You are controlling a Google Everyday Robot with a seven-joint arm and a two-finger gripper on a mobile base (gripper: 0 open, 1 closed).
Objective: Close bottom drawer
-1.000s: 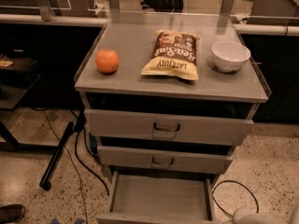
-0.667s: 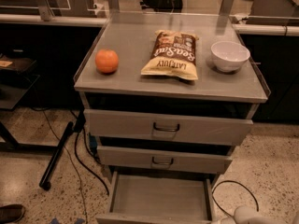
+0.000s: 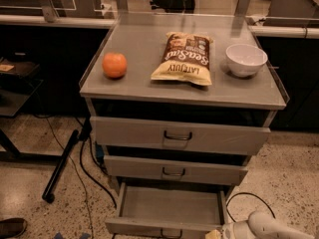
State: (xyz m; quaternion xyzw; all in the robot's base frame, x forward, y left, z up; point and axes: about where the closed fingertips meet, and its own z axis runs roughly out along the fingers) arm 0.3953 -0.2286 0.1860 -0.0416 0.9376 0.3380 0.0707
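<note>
Open bottom drawer [image 3: 169,208], hand [image 3: 225,231] low beside its front right corner.

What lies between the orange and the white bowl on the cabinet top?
The camera view shows a chip bag between the orange and the bowl. The gripper is at the lower right, by the open bottom drawer.

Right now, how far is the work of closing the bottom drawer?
Done: a slight push inward; the bottom drawer stands pulled far out. In hand: the tool sits low at the right, beside the drawer's front corner; contact cannot be seen. Left: the rest of the push inward.
</note>
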